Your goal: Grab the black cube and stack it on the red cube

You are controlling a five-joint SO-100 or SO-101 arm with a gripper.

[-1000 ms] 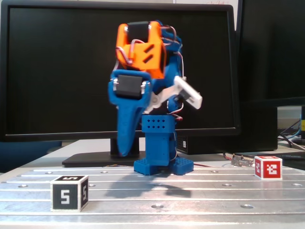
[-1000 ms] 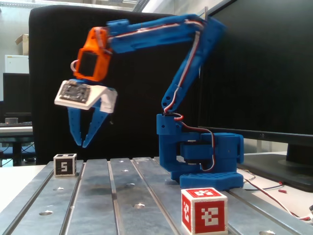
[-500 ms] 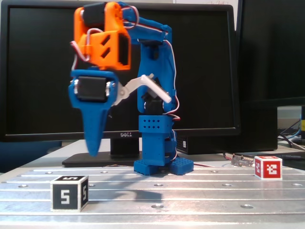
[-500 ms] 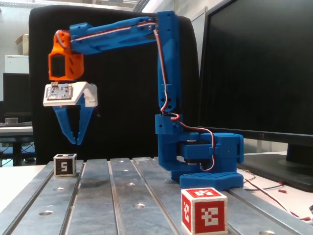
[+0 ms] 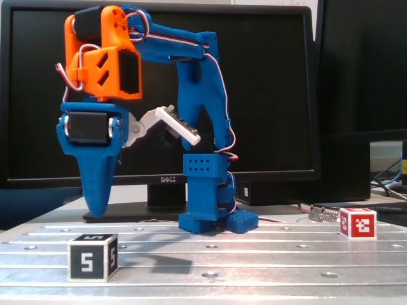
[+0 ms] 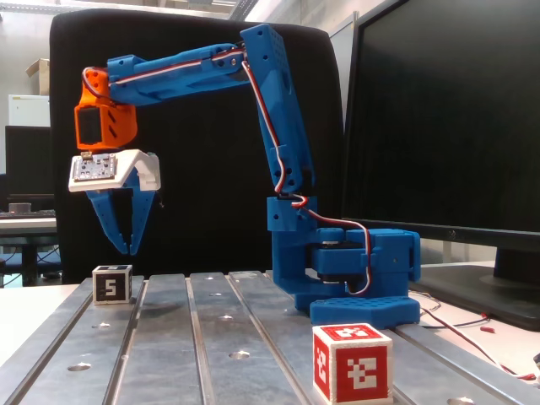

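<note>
The black cube (image 5: 93, 257) with a white "5" sits on the metal table at the front left; in the other fixed view it (image 6: 112, 284) is at the far left. The red cube (image 5: 357, 222) with a white blocky symbol stands at the right, and is near the front in the other fixed view (image 6: 352, 363). My gripper (image 5: 96, 213) points straight down a short way above the black cube, apart from it. In the other fixed view the gripper (image 6: 131, 250) has its fingertips together and holds nothing.
The blue arm base (image 5: 216, 222) stands mid-table between the two cubes. A black monitor (image 5: 254, 95) and its stand are behind the table. Loose wires (image 5: 318, 213) lie near the red cube. The slotted metal table (image 5: 254, 254) has bolt holes.
</note>
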